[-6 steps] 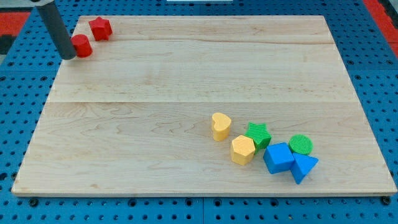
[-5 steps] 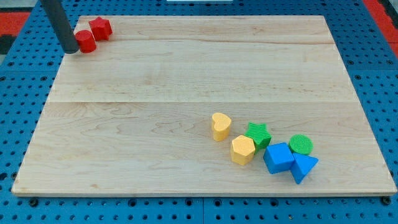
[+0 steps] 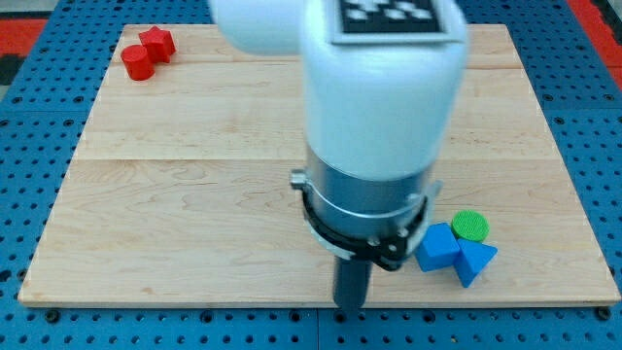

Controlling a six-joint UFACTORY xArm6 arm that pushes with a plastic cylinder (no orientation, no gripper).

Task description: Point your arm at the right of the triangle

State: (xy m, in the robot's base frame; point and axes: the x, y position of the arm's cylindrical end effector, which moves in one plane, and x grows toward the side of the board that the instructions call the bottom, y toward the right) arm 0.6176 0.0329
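- camera view: the white arm housing (image 3: 379,87) fills the middle of the picture, and on its top sits a black-and-white checker marker (image 3: 389,12); no letters or brand can be read on it.
- below the housing comes a grey collar with a black ring (image 3: 364,219), and from that the dark rod runs down to my tip (image 3: 348,305), which sits at the near edge of the wooden board (image 3: 194,194), close to the view's bottom.
- my tip is a bare rod: it has nothing to open or close and it holds nothing.
- no containers are in sight; all blocks lie flat on the board.
- the blue triangle (image 3: 474,261) lies to the view's right of my tip and a little toward the view's top, apart from it.
- the blue cube (image 3: 437,247) lies between my tip and the triangle, touching the triangle's left side.
- the green cylinder (image 3: 471,226) stands just above the cube and triangle, farther up and right of my tip.
- the red cylinder (image 3: 137,62) and red star (image 3: 156,42) touch each other far up and to the view's left of my tip, by the board's top left corner.
- the board's left half is bare wood apart from the two red blocks; around it lies a blue pegboard (image 3: 39,194).
- whatever lies under the arm's body is hidden.
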